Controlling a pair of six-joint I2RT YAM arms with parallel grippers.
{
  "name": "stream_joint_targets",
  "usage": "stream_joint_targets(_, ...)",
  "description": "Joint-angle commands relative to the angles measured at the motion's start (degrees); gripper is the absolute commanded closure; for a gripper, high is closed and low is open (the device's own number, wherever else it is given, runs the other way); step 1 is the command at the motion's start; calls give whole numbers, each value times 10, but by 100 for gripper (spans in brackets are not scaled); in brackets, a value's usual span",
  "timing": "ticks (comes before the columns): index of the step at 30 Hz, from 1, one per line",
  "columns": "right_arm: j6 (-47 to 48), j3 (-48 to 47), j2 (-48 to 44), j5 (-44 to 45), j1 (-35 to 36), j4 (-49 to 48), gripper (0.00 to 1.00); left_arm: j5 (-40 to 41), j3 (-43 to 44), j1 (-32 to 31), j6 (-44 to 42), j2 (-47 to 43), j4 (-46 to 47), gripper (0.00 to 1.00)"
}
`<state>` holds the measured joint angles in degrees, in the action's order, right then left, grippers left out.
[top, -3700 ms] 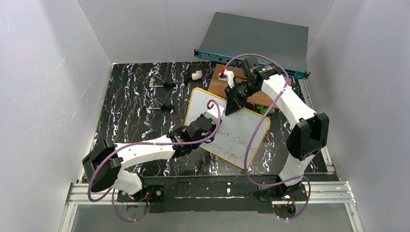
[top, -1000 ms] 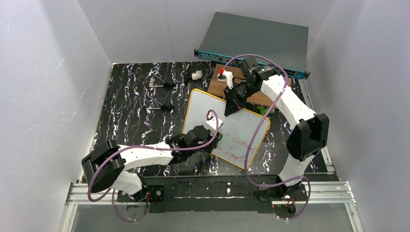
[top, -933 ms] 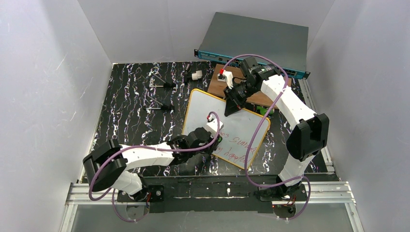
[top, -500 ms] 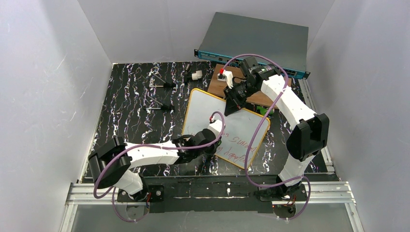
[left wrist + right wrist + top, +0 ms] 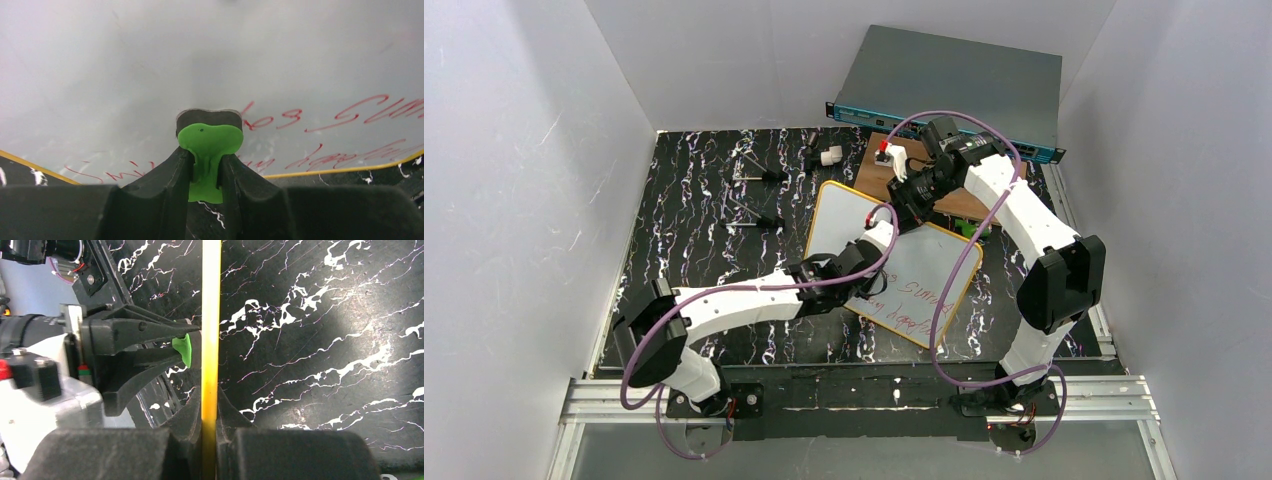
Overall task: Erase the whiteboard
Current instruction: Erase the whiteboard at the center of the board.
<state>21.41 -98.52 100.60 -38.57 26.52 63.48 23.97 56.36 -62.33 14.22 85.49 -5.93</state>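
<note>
While my right pincer [image 5: 210, 396] clamps the whiteboard [image 5: 210, 315] by its edge to steady it, my left pincer [image 5: 206, 161] pinches the green-handled eraser [image 5: 210, 136], its pad pressed to the board just ahead and the red writing [image 5: 350, 111] beyond it.

Lab booth: white walls [image 5: 524, 150], aluminium rail [image 5: 614, 397]

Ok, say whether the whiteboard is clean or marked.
Still marked: red handwriting shows on the whiteboard near the green eraser clamped in the left gripper.
</note>
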Motion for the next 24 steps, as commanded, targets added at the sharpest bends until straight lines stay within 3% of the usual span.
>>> stream_joint_targets(1,41,7,-7,-8,16,20,99,48,58,28,-29,-35,24,100)
stream_joint_targets(8,41,8,-8,-6,16,19,99,5,52,34,-31,-75,45,100)
stream_joint_targets(9,41,7,-8,-6,16,20,99,-7,40,34,-32,-81,54,100)
stream_joint_targets(10,-23,7,-8,-6,16,19,99,-19,27,34,-32,-87,72,100)
stream_joint_targets(11,34,7,-8,-5,16,19,99,-33,11,34,-32,-93,87,100)
stream_joint_targets(18,42,7,-6,-6,16,20,99,-104,-100,33,-31,-108,174,100)
stream_joint_targets(19,42,6,-6,-6,16,20,90,-108,-112,34,-28,-105,184,100)
stream_joint_targets(20,42,6,-6,-6,16,20,99,-109,-123,33,-26,-102,195,100)
stream_joint_targets(24,42,7,-6,-6,16,20,99,-103,-145,33,-10,-81,206,100)
